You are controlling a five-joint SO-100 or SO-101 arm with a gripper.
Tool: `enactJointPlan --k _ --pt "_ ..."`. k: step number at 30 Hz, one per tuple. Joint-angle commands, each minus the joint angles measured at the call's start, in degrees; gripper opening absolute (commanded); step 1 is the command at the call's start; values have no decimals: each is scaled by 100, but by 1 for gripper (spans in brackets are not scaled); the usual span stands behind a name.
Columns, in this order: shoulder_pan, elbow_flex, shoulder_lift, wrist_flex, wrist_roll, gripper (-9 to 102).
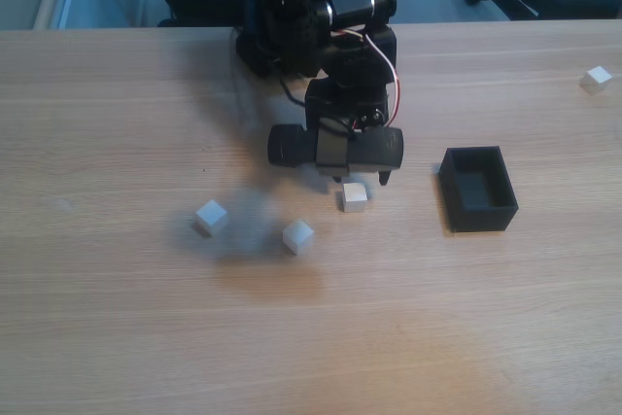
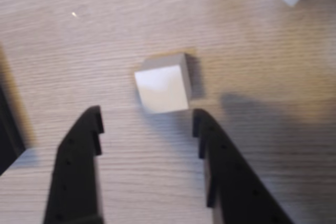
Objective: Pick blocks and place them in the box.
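Fingers [image 2: 147,124] spread apart, poised over one white block [image 2: 164,82]; box [image 1: 478,188] looks empty; four blocks lie on the desk [image 1: 117,337]; none placed.

In the fixed view, the gripper [image 1: 362,180] hangs over the middle of the table [image 1: 117,337], with one block [image 1: 354,196] just in front of it. Two more blocks [image 1: 211,218] [image 1: 298,236] lie to the left, nearer the camera. The box [image 1: 478,189] sits to the right, and a fourth block [image 1: 596,79] lies far right, behind it. In the wrist view, the nearest block [image 2: 164,83] sits just beyond the spread fingertips [image 2: 90,121].
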Motion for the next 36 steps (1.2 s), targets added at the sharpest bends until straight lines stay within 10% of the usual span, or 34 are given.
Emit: enactJointPlan --k 1,36 --pt "-18 -343 -158 -202 53 18" --pt "88 9 -729 -809 -44 0"
